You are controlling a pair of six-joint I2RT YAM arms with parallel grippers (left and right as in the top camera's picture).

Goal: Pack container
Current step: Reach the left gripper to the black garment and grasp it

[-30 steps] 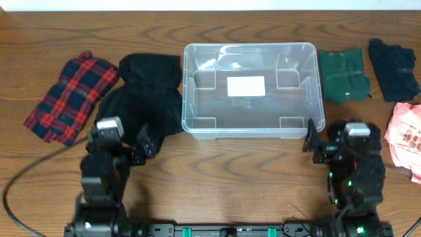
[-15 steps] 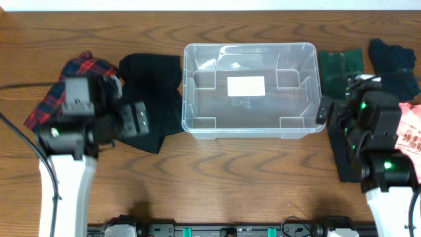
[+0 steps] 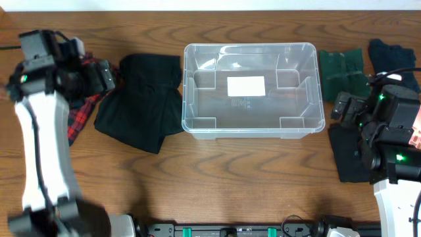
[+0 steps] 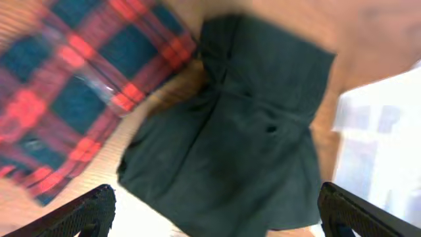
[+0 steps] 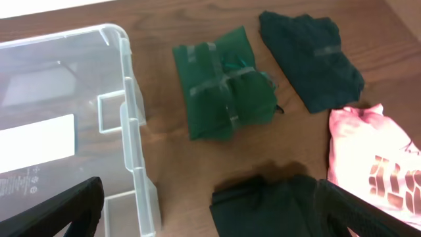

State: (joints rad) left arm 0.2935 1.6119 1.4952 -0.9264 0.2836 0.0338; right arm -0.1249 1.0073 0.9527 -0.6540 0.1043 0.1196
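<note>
surface: wooden table [image 3: 197, 171] — brown, strong wavy grain | far edge: pale white strip [image 3: 210, 4] | near edge: black rail [image 3: 230, 230] with green marks | light: even, soft

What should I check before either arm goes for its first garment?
1. Container empty: ok, only its white label shows inside.
2. Left gripper fingers open and empty: ok.
3. Right gripper fingers open and empty: ok.
4. Black garment framed between the left fingers: ok; the plaid cloth lies close beside it.
5. Green folded garment apart from the container wall: ok.
6. Height of the fingers above the cloth: cannot tell.
</note>
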